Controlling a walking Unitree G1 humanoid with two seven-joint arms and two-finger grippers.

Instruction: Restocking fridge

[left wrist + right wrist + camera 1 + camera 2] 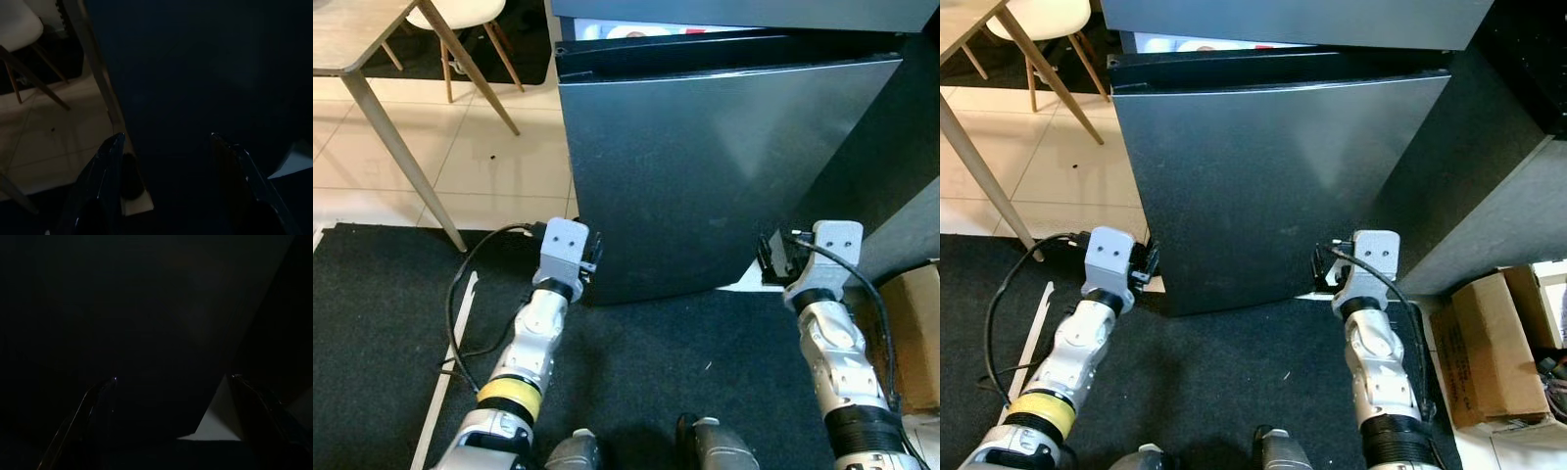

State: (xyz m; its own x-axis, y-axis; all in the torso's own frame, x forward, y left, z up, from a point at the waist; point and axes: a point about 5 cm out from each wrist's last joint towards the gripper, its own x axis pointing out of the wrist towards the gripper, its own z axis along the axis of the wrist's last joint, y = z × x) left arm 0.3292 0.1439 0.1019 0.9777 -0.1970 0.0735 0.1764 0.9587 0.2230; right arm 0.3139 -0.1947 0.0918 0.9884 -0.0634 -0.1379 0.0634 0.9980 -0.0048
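Fridge stands directly ahead, its lower door ajar at the top, a strip of lit interior showing. Left pincer and right pincer hang low before the door, fingers spread, holding nothing. Some stock visible; this fits either pre-loading or closing up.
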